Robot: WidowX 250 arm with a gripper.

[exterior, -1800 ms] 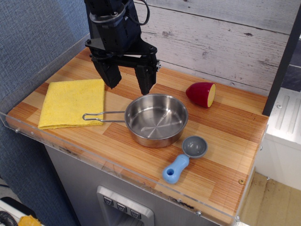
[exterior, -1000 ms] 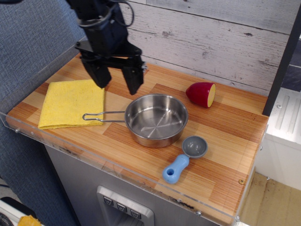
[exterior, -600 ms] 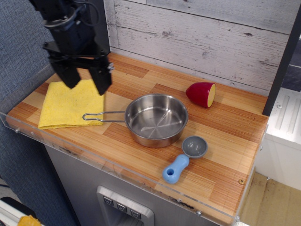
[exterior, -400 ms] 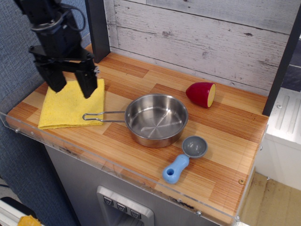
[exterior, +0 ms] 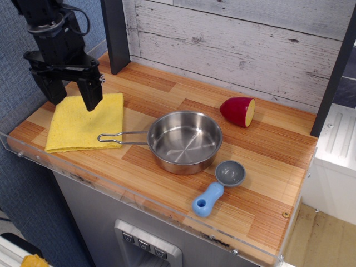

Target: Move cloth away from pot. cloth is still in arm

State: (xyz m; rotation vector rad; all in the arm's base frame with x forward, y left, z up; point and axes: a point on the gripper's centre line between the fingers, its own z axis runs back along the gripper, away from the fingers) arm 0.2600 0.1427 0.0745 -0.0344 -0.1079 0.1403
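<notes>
Since 0.4 s ago we see the arm (exterior: 53, 41) has gone a bit further left & up; w/ it the gripper (exterior: 72, 99) now hangs over the back part of the cloth (exterior: 83, 122). Everything else sits as before. Jaws are spread apart, nothing between them; whether the tips touch the fabric we can't tell. We see the cloth lying flat at the left end of the surface (exterior: 267, 167), yellow, folded, not lifted. The pot (exterior: 184, 142) is to its right, near the middle; its wire handle reaches left & its tip overlaps the cloth's right edge. Behind the pot, near the wall: a red-skinned fruit half (exterior: 238, 111). In front, to the right: a grey & blue scoop (exterior: 219, 187), apart from the pot
</notes>
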